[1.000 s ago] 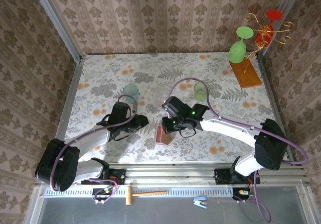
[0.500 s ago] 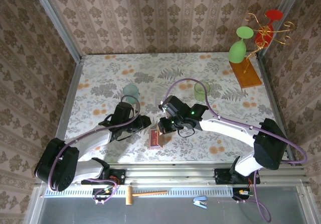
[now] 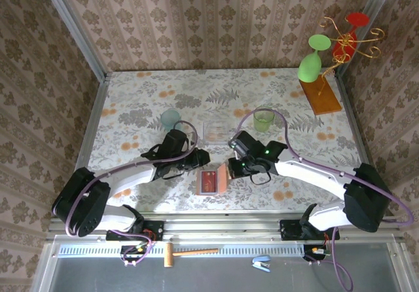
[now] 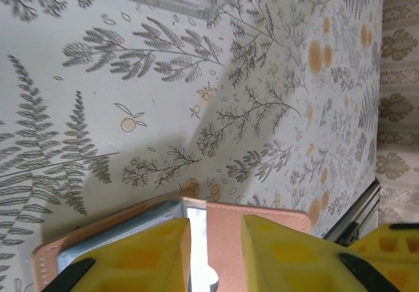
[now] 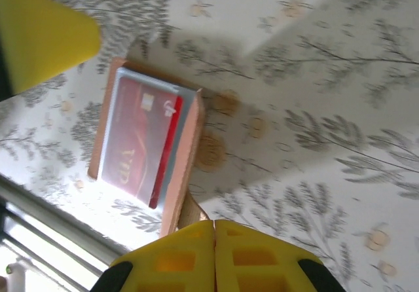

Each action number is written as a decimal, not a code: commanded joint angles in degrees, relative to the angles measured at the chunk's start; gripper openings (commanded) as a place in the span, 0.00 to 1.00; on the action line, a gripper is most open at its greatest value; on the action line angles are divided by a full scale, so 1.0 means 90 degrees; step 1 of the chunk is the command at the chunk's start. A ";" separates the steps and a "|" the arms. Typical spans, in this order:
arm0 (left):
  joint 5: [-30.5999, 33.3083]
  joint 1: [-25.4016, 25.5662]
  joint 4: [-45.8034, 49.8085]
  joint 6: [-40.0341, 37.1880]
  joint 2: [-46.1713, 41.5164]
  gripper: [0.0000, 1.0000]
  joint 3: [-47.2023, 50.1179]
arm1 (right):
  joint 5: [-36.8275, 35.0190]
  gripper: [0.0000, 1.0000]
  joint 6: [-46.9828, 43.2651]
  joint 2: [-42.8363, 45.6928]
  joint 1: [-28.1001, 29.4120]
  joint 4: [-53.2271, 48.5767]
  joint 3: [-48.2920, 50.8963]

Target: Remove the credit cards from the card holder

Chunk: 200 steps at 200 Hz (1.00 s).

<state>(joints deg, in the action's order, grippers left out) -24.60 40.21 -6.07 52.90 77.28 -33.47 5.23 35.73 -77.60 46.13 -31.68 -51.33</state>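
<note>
Wallet (image 3: 222,177) lies open on the floral table (image 3: 131,95), near edge, centre, between the two grippers. Red card (image 3: 209,181) sits in its grey-blue pocket, face up, not out yet. The right flap is tan and tilted up.

Right gripper (image 5: 215,243): fingers pressed together with no gap. They sit at the wallet's right flap, whose tan edge runs into the fingertips, so it looks pinched. In the top view the gripper is touching the wallet's right side.

Left gripper (image 4: 216,253): fingers narrow, with a small gap. In the wrist view the wallet's tan flap and grey-blue lining show behind and between them. Cannot tell whether they pinch it or just hang over it. In the top view the gripper is at the wallet's far left corner.

Clear box (image 3: 216,131) is just beyond the wallet. Pale cup (image 3: 170,117) is to the box's left, green cup (image 3: 263,118) to its right. Wooden stand (image 3: 321,94) with a green glass (image 3: 314,56) is at the far right corner. Hammer (image 3: 186,253) and stapler (image 3: 262,262) lie in the near tray below the arm bases.
</note>
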 commanded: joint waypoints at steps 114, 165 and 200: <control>0.0232 0.1416 -0.0964 0.0610 0.1197 0.27 -0.0655 | 0.0620 0.02 0.0458 -0.0410 -0.0673 0.1771 0.1614; 0.0399 0.1639 -0.1021 0.0743 0.1422 0.26 -0.0518 | 0.0591 0.02 0.0582 -0.0625 -0.0672 0.2206 0.1833; 0.0403 0.1644 -0.1406 0.0945 0.1565 0.25 -0.0223 | 0.0457 0.05 0.0535 -0.0528 -0.0673 0.2324 0.1788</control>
<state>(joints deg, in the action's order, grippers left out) -21.96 54.68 -15.79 59.51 90.28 -37.32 9.93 39.99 -82.30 40.12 -12.53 -35.16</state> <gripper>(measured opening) 0.256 0.060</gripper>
